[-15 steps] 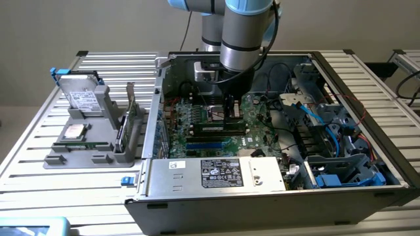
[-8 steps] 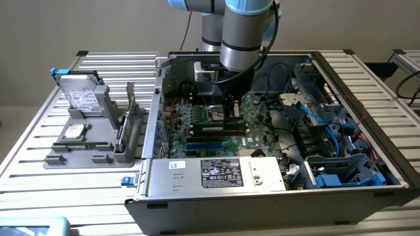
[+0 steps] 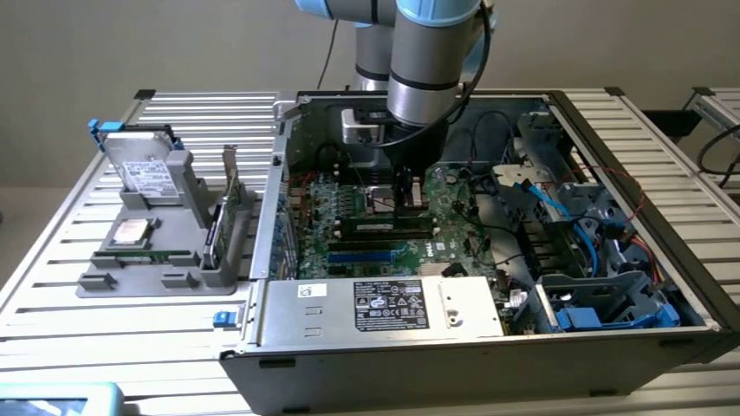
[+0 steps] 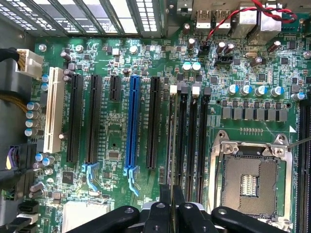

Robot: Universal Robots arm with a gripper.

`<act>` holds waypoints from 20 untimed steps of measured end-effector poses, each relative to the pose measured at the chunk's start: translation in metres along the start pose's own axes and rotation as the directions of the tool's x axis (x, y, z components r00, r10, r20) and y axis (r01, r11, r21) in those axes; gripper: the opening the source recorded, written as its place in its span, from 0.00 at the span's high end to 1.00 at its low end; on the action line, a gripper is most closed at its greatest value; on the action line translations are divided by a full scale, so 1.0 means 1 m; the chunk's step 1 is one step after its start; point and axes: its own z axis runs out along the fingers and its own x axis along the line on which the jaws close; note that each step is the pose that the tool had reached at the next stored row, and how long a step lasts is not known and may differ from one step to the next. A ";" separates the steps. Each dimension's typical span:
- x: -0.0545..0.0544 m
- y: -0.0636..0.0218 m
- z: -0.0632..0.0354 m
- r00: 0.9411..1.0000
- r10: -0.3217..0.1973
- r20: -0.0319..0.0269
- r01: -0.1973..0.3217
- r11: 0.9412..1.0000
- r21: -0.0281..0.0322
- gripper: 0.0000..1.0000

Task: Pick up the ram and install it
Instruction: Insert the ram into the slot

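My gripper [image 4: 171,196] is inside the open computer case [image 3: 277,173], low over the green motherboard [image 4: 112,141]. Its black fingers [image 4: 164,194] are shut on the ram [image 4: 171,145]. The ram is seen edge-on as a thin strip running away from the fingertips. It stands in line with the outermost of the black memory slots [image 4: 192,141], beside a white clip [image 4: 172,89]. Whether it touches the slot I cannot tell. In the exterior view the gripper [image 3: 405,192] hangs straight down from the arm over the memory slots [image 3: 387,228].
An open CPU socket [image 4: 252,177] lies close beside the slots, and a blue slot [image 4: 132,126] on the other side. The power supply [image 3: 382,305] and blue cables [image 3: 543,199] crowd the case. A grey tray [image 3: 99,282] at the exterior view's left holds a hard drive [image 3: 145,169] and an expansion card [image 3: 229,204].
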 end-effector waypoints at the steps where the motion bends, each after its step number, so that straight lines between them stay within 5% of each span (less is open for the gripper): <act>1: 0.000 0.0000 -0.0007 1.000 0.000 0.000 0.000 1.000 0.000 0.87; 20: 0.000 0.0000 -0.0013 1.000 0.000 0.002 0.000 1.000 0.001 0.87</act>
